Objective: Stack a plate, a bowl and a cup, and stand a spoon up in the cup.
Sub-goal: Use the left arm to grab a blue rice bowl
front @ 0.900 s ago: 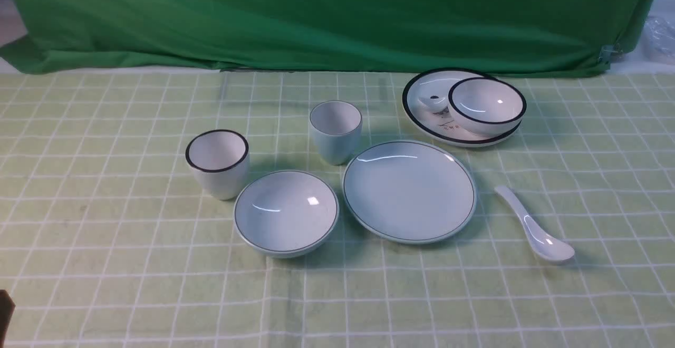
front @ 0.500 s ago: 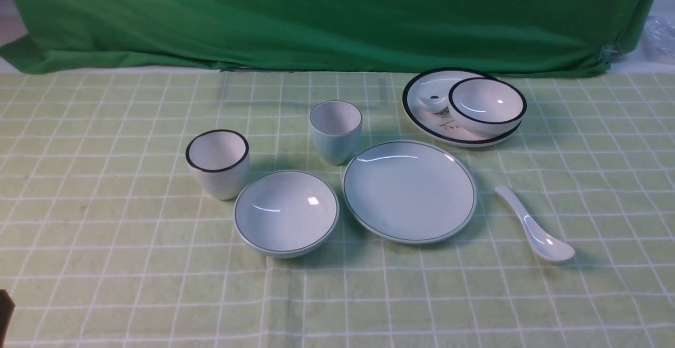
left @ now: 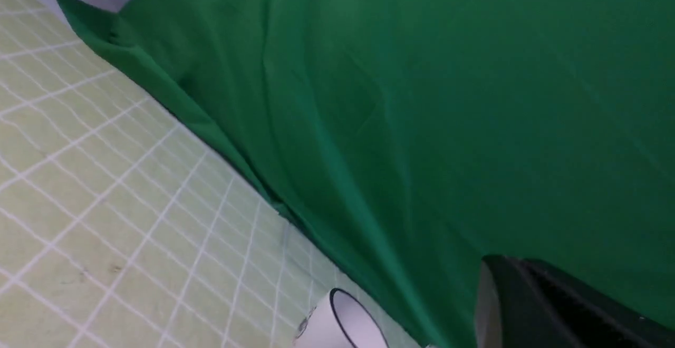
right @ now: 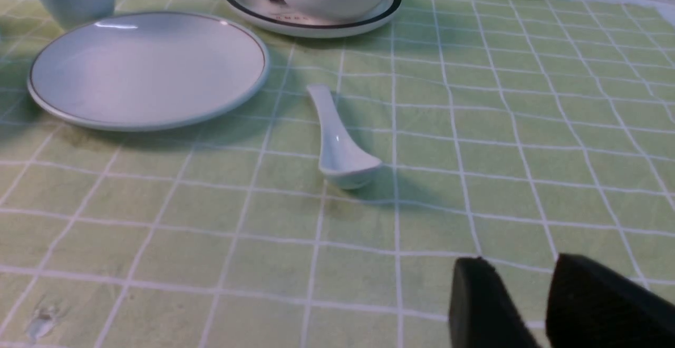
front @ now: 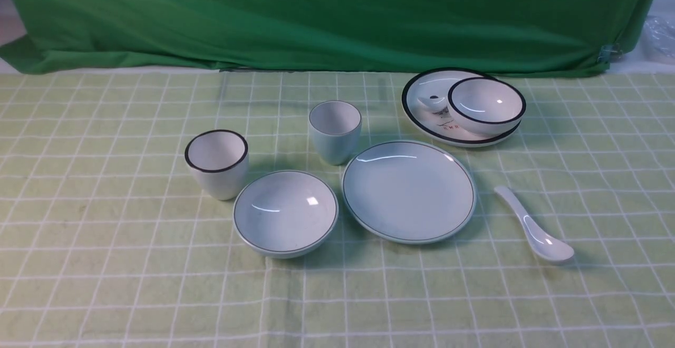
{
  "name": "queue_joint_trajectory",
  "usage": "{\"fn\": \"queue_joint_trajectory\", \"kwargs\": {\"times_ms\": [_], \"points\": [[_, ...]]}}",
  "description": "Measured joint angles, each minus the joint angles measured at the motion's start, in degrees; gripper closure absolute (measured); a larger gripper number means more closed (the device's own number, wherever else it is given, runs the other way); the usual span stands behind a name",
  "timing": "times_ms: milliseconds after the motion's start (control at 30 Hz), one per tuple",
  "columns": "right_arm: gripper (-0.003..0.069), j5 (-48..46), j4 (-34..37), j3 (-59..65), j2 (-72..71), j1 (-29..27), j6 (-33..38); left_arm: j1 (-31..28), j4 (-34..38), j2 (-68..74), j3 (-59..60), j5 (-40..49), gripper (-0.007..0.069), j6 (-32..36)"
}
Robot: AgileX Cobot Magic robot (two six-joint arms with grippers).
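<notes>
The pale blue-green plate (front: 408, 191) lies mid-table, with the matching bowl (front: 286, 213) to its left and the handleless cup (front: 335, 132) just behind them. The white spoon (front: 533, 225) lies right of the plate, scoop toward me. No gripper shows in the front view. In the right wrist view my right gripper (right: 519, 264) stands open and empty, low over the cloth, short of the spoon (right: 337, 142) and plate (right: 147, 68). In the left wrist view, my left gripper (left: 501, 263) is shut on nothing, facing the green cloth.
A white black-rimmed cup (front: 217, 163) stands left of the bowl and also shows as that cup (left: 343, 327) in the left wrist view. A black-rimmed plate (front: 422, 121) holding a black-rimmed bowl (front: 486, 104) sits at the back right. A green backdrop (front: 327, 16) closes the far edge.
A dark piece of the left arm at the lower left edge of the front view has slipped out of sight. The dishes and spoon have not moved.
</notes>
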State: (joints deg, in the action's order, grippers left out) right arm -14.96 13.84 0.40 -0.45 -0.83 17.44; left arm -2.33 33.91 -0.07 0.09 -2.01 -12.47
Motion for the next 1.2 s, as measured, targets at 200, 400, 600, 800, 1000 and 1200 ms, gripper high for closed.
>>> {"fn": "queue_joint_trajectory", "kwargs": {"times_ms": [200,400,600,800,1000,1200], "points": [[0.0421,0.0,0.0,0.0,0.0,0.0,0.0,1.24,-2.4,6.61,-16.96,20.61,0.0614,8.67],[0.0421,0.0,0.0,0.0,0.0,0.0,0.0,2.07,-3.52,26.92,-34.64,41.86,0.0613,24.48],[0.0421,0.0,0.0,0.0,0.0,0.0,0.0,15.22,-9.5,47.11,-45.33,48.82,0.0613,29.83],[0.0421,0.0,0.0,0.0,0.0,0.0,0.0,31.63,-18.59,61.23,-51.11,48.56,0.0608,30.33],[0.0421,6.6,4.49,0.0,0.0,0.0,-4.35,36.22,-20.37,71.97,-56.82,49.88,0.0605,30.33],[0.0421,13.25,14.55,0.0,0.0,0.0,-25.22,36.22,-25.59,79.96,-59.08,50.89,0.0601,30.41]]}}
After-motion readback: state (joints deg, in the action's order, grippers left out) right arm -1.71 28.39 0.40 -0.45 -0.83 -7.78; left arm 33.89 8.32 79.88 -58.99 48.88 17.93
